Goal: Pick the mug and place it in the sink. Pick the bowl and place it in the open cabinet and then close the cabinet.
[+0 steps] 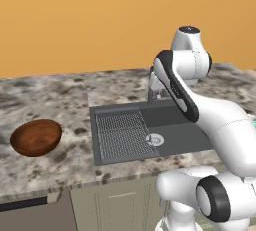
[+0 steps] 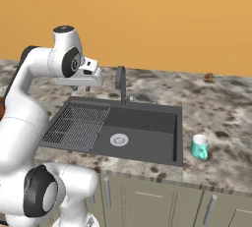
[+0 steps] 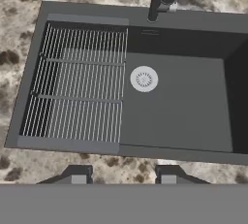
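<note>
A teal mug (image 2: 199,147) stands on the speckled counter (image 2: 221,113) just right of the dark sink (image 2: 147,137), untouched, while the wooden bowl (image 1: 36,137) waits on the counter well to the sink's left. The gripper (image 3: 120,177) hovers above the basin's near edge, jaws parted and holding nothing. Reaching across for the mug, the fingers could clip its handle and tip it, or the arm could brush the faucet (image 2: 120,83). Orange wall behind, olive cupboards below
</note>
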Robot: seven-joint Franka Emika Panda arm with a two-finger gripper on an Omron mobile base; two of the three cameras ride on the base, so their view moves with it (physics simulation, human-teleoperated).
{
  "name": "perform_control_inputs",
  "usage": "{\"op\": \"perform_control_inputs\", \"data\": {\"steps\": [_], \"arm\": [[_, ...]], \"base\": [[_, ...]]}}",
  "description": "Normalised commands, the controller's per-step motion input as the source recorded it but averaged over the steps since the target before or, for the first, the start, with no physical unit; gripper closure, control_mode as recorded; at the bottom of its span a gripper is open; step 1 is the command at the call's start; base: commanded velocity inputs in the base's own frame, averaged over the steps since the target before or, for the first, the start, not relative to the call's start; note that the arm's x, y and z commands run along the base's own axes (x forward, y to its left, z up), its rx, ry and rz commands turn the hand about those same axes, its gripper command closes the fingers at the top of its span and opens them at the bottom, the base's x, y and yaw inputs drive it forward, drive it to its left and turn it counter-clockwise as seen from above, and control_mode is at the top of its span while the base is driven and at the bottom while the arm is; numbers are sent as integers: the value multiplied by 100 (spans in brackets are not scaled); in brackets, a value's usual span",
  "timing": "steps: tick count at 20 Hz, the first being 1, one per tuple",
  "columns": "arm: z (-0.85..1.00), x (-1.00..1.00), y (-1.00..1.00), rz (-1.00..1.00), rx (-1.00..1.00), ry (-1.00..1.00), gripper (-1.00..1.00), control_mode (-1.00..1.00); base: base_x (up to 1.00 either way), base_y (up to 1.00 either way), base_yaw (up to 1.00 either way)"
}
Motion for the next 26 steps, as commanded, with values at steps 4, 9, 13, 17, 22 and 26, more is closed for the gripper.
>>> {"op": "perform_control_inputs", "data": {"steps": [4, 9, 13, 17, 22, 26], "arm": [[0, -19, -6, 0, 0, 1, -100, -100], [-8, -40, -15, 0, -2, 5, -100, -100], [-18, -40, -24, 0, 0, 6, -100, -100], [-3, -6, -31, 1, 0, 1, -100, -100], [0, 0, -48, 2, 6, 11, -100, -100], [0, 0, -67, 2, 3, 4, -100, -100]], "base": [[0, 0, 0], [0, 0, 0], [0, 0, 0], [0, 0, 0], [0, 0, 0], [0, 0, 0]]}}
